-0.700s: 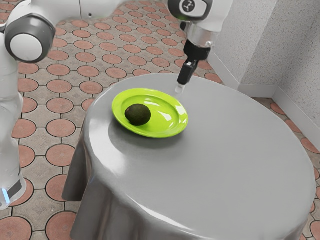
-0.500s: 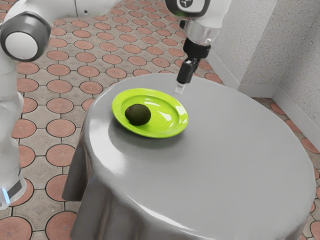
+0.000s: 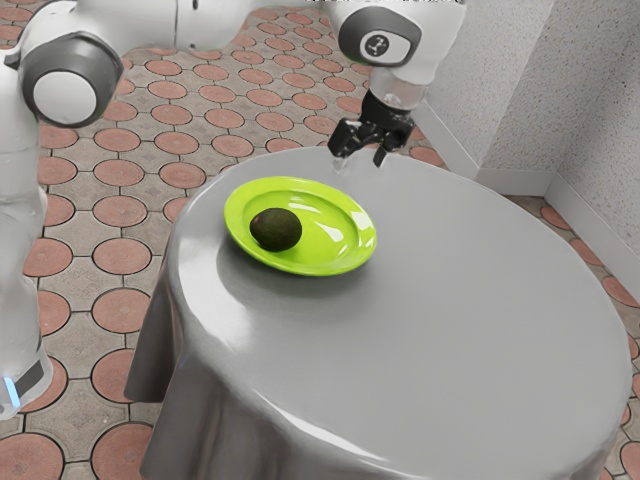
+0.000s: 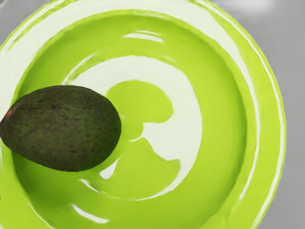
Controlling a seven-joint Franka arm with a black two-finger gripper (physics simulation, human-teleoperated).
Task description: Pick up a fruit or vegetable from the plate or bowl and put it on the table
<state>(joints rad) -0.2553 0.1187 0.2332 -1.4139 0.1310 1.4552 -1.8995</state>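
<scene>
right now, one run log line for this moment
avocado on lime-green plate | end effector open, empty, raised clear of plate | pick not yet made

White rounded arm (image 3: 150,28), dark-grey joint rings (image 3: 98,68), black hand (image 3: 361,163)

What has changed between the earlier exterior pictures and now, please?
The tool has turned, so its two fingers now show apart, and the arm's elbow has shifted toward the exterior view's right. Nothing has been taken hold of or let go. The avocado still lies on the plate, and neither has moved.
</scene>
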